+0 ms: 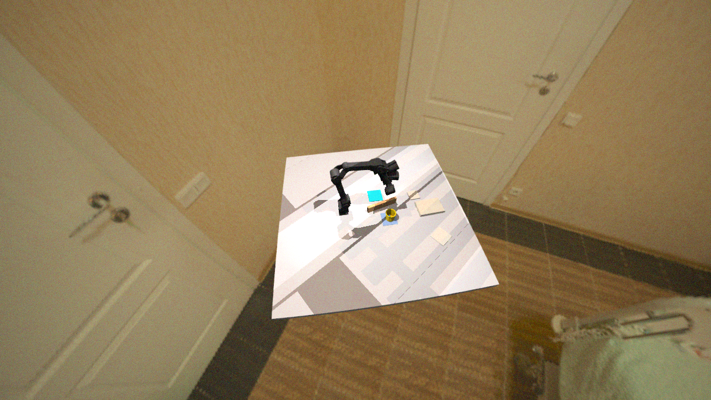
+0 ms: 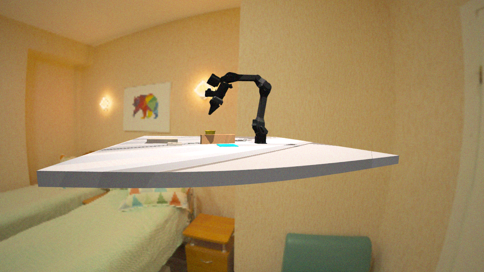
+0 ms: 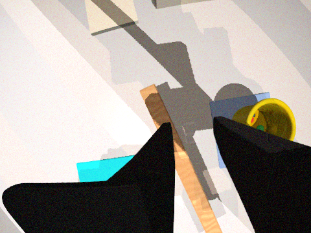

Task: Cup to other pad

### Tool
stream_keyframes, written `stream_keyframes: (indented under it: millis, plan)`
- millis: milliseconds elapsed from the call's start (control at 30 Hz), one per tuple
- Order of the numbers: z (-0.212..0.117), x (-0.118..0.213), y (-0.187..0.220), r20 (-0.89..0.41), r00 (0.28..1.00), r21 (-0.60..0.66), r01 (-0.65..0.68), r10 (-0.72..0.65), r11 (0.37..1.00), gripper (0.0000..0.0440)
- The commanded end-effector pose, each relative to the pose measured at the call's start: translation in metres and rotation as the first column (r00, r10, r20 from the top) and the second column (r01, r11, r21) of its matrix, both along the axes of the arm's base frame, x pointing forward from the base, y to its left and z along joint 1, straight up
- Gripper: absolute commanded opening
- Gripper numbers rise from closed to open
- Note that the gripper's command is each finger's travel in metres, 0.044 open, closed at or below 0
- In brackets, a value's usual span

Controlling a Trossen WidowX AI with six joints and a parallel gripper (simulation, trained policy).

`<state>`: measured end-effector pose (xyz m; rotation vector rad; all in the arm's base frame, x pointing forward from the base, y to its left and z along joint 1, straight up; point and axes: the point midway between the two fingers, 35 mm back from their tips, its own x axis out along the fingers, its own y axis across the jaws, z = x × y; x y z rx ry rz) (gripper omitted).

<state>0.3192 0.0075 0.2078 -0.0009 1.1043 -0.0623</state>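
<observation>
A yellow cup point(image 1: 390, 214) point(image 2: 210, 132) point(image 3: 275, 120) stands upright on the blue pad point(image 1: 390, 223) point(image 3: 221, 110). Marbles show inside it in the wrist view, among them a green marble point(image 3: 260, 127); the near finger hides part of the cup. The cyan pad point(image 1: 374, 195) point(image 2: 227, 145) point(image 3: 100, 169) bears nothing. My gripper point(image 1: 389, 191) point(image 2: 210, 113) point(image 3: 192, 127) is partly open with nothing between its fingers. It hangs high above the table, pointing down, to the cup's side.
A low wooden bar point(image 1: 381, 204) point(image 2: 218, 139) point(image 3: 192, 181) stands between the two pads. A thick beige slab point(image 1: 429, 206) point(image 2: 161, 141) and thin beige tiles, one small tile point(image 1: 413, 195) point(image 3: 100, 22) and another tile point(image 1: 440, 235), lie farther from the arm's base.
</observation>
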Motion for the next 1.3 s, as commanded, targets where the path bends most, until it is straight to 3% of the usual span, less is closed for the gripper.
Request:
stream_keyframes:
  millis: [0,733,1267]
  plan:
    - [-0.006,-0.002,-0.006,-0.056,0.998,-0.022,-0.014,0.013,1.0,0.0118]
    - [-0.05,-0.015,-0.051,-0.366,0.925,-0.074,-0.144,0.107,0.987,0.014]
    - [-0.097,-0.019,-0.079,-0.473,0.861,-0.064,-0.243,0.185,0.968,0.0159]
